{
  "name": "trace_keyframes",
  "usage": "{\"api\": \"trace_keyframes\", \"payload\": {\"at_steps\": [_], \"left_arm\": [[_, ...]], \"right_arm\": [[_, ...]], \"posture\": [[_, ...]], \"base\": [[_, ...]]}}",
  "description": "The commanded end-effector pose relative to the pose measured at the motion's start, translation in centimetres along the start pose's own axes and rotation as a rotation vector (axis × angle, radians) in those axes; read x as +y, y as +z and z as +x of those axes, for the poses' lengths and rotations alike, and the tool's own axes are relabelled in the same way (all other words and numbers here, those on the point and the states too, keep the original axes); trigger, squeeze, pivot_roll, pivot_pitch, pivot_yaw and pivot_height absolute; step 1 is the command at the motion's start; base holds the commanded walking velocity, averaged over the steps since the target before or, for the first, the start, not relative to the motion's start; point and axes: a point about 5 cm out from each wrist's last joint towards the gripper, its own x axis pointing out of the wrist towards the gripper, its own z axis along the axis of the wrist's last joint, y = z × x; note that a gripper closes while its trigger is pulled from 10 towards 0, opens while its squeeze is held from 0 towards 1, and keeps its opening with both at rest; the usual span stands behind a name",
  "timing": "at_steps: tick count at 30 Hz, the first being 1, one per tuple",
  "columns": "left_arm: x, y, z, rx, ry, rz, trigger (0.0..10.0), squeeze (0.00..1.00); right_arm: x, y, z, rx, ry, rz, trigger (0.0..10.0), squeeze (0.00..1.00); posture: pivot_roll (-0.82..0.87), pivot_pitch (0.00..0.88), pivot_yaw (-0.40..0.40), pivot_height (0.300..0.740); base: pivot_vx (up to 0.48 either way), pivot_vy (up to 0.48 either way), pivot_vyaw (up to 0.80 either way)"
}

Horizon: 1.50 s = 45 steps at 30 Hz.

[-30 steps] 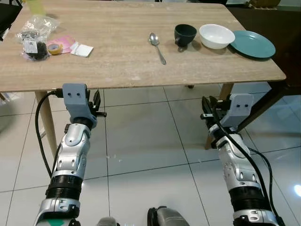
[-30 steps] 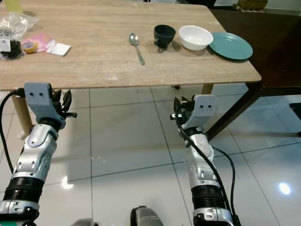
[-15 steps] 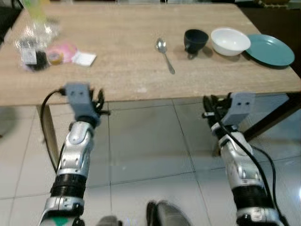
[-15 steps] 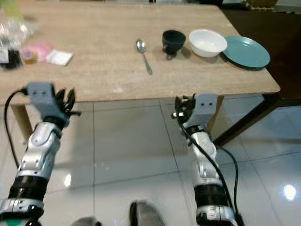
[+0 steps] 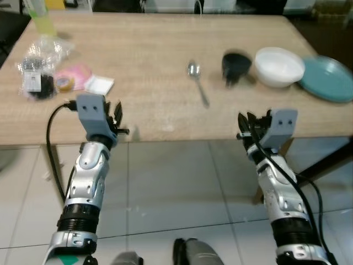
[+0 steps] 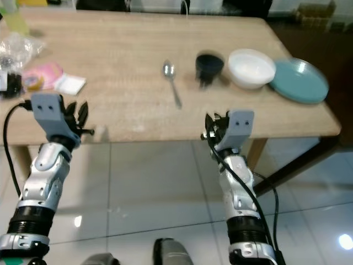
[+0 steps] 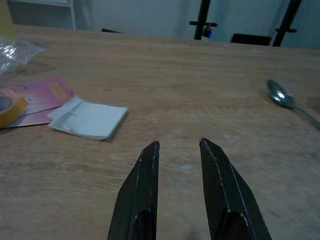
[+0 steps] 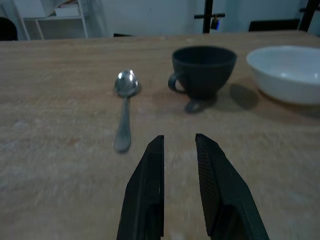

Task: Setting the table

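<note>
While slightly parted, right gripper faces spoon, cup beyond.

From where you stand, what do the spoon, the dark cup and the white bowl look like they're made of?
The spoon looks like polished metal: silvery, with a bright glint in its bowl. The dark cup seems matte glazed ceramic, dull with hardly any shine. The white bowl looks like smooth ceramic, though plastic can't be ruled out.

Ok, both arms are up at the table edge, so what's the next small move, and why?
Probably reach the right gripper forward to the dark handled cup. Its fingers are open and empty, the cup stands just ahead of them beside the silver metal spoon and white bowl, and the wooden table has no place laid yet.
</note>
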Motion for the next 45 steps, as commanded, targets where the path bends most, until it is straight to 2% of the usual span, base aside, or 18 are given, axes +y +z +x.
{"api": "trace_keyframes", "payload": {"at_steps": [1, 18, 24, 26, 32, 36, 45], "left_arm": [[0.6, -0.6, -0.4, 0.025, 0.014, 0.000, 10.0, 0.00], [0.6, -0.6, -0.5, 0.027, 0.013, -0.002, 10.0, 0.00], [0.6, -0.8, -0.3, 0.040, 0.010, 0.002, 10.0, 0.00], [0.6, -0.8, -0.3, 0.043, 0.007, 0.009, 10.0, 0.00], [0.7, -0.7, -0.4, 0.044, 0.004, 0.019, 10.0, 0.00], [0.8, -0.9, -0.5, 0.050, 0.005, 0.023, 10.0, 0.00], [0.7, -1.1, -0.6, 0.061, 0.002, 0.019, 10.0, 0.00]], "right_arm": [[0.1, -0.4, -0.2, 0.017, 0.001, 0.014, 10.0, 0.00], [0.4, -0.1, 0.2, 0.030, 0.028, 0.013, 10.0, 0.00], [1.3, 0.2, 0.8, 0.095, 0.090, 0.030, 10.0, 0.00], [1.6, 0.5, 1.0, 0.098, 0.111, 0.003, 10.0, 0.00], [1.8, 0.5, 1.1, 0.112, 0.113, -0.007, 10.0, 0.00], [2.1, -0.1, 1.0, 0.183, 0.116, -0.017, 10.0, 0.00], [2.9, 0.4, 1.1, 0.205, 0.156, -0.015, 10.0, 0.00]], "posture": [[0.07, 0.081, -0.026, 0.740], [0.07, 0.075, -0.031, 0.740], [0.06, 0.070, -0.029, 0.740], [0.06, 0.069, -0.029, 0.740], [0.07, 0.073, -0.031, 0.740], [0.07, 0.079, -0.033, 0.740], [0.06, 0.089, -0.032, 0.740]], "base": [[0.330, 0.000, 0.00], [0.329, 0.000, 0.00], [0.000, 0.000, 0.00], [0.000, 0.000, 0.00], [0.000, 0.000, 0.00], [0.000, 0.000, 0.00], [0.000, 0.000, 0.00]]}}
